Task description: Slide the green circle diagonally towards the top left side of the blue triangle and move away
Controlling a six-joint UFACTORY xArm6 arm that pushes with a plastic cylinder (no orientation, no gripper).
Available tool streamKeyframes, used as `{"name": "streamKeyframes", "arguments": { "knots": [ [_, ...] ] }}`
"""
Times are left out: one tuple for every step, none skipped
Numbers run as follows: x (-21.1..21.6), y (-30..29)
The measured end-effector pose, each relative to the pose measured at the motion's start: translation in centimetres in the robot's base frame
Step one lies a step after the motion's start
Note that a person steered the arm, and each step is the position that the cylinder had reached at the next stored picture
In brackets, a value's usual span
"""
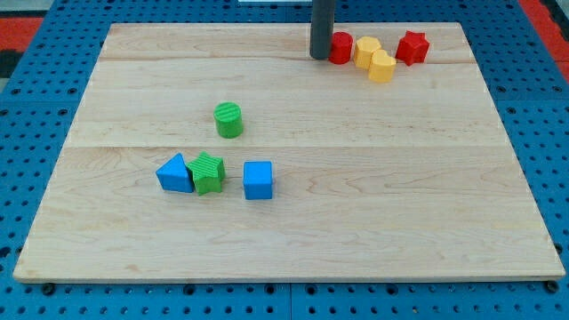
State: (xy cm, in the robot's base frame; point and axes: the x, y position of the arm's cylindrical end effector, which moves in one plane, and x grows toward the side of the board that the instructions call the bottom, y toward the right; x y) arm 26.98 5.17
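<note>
tip: my tip [321,57] sits near the top edge of the board, a bit right of centre. Straight dark rod, comes in from above the view's top.
claw state: no claw here, just the rod. Nothing to open or close, holds nothing.
tip contact: rod stands just beside the red cylinder [341,47], on its left. Touching or a hair apart, cannot tell.
red cylinder: short, smooth, upright, leftmost of the top-edge group.
yellow blocks: yellow block [366,50] right of the red cylinder, second yellow block [382,67] just below-right of it, the two touching. Flat tops, the first a hexagon, the second a heart.
red star: red star [412,47] right of the yellows, nearest the top right corner.
green circle: green circle [228,119] stands alone left of board centre, well apart from my tip. Short upright cylinder, ribbed top face. Above and right of the blue triangle, not touching anything.
blue triangle: blue triangle [176,172] in the lower left part of the board, wedge shape, smooth.
green star: green star [208,172] pressed against the triangle's right side.
blue cube: blue cube [258,180] right of the green star, small gap between.
containers: none in view, all blocks lie straight on the board.
board: wooden board [427,196], pale planks with visible grain, lying on a blue pegboard [27,107] with a grid of holes.
</note>
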Motion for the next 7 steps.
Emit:
{"name": "streamKeyframes", "arguments": {
  "knots": [
    [2.8, 0.1],
    [8.2, -0.6],
    [12.5, -4.3],
    [13.1, -11.8],
    [13.3, -17.6],
    [14.3, -20.3],
    [15.8, -23.2]
  ]
}}
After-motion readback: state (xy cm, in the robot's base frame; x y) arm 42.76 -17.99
